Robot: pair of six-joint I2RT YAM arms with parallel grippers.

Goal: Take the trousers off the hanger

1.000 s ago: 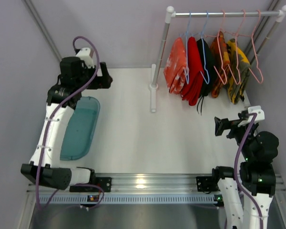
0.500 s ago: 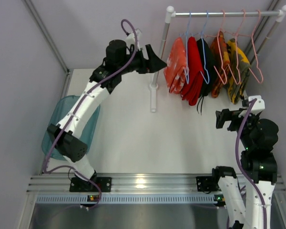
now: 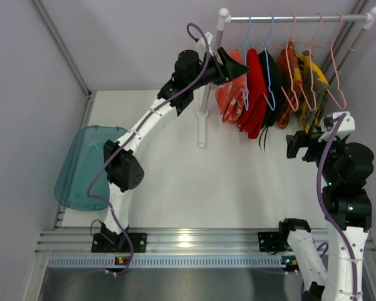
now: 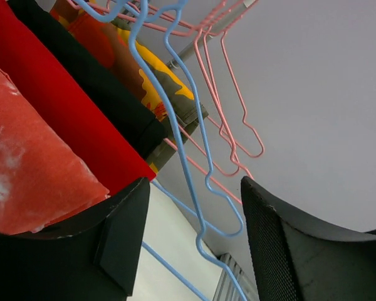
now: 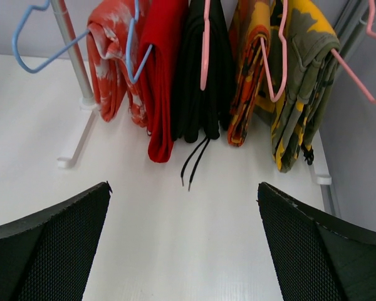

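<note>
Two trousers hang folded over blue hangers at the left end of the rack: an orange-red pair with whitish blotches (image 3: 227, 94) (image 4: 31, 169) (image 5: 109, 56) and a plain bright red pair (image 3: 255, 94) (image 4: 56, 106) (image 5: 160, 63). My left gripper (image 3: 239, 68) (image 4: 197, 207) is raised against the blotched pair near its top. Its jaws stand apart, with a blue hanger wire (image 4: 194, 182) running between them untouched. One finger (image 4: 122, 238) lies beside the blotched cloth. My right gripper (image 3: 297, 145) (image 5: 183, 194) hangs wide open in front of the rack, holding nothing.
The white rack has a top rail (image 3: 294, 19), a post (image 3: 207, 69) and a foot (image 3: 202, 135). To the right hang a black garment (image 3: 272, 78) with dangling cords (image 5: 194, 163), yellow-and-orange garments (image 3: 310, 88) and pink hangers (image 3: 335, 88). A teal bin (image 3: 81, 169) lies at the left.
My left arm swung from above the teal bin across to the rack's left end, and its jaws narrowed. The right gripper rose slightly toward the rack and stayed wide open.
</note>
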